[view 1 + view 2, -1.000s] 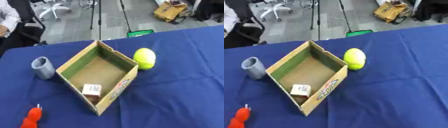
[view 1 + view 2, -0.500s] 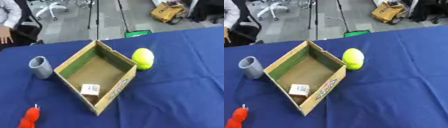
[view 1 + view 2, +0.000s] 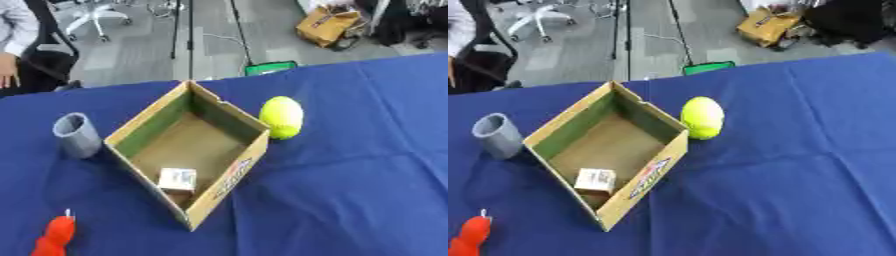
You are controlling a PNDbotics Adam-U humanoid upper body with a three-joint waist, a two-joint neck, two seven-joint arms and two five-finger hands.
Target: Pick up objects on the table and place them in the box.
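An open cardboard box (image 3: pixel 229 178) lies skewed on the blue tablecloth. Inside it, near the front corner, sits a small white carton (image 3: pixel 178 180). A yellow-green ball (image 3: pixel 282 116) rests on the cloth against the box's right wall. Left of the box stands a grey cup (image 3: pixel 77 135), upright. An orange-red bottle-shaped object with a white tip (image 3: pixel 54 238) lies at the lower left edge. Neither of my hands shows in either view.
The blue table (image 3: pixel 367 175) stretches wide to the right of the box. Its far edge runs across the top, with floor, office chairs and bags behind. A person's sleeve and hand (image 3: pixel 10 75) show at the far left, off the table.
The whole picture has drifted a little between frames, so the camera moved. The box, ball, cup and red object keep their places relative to each other.
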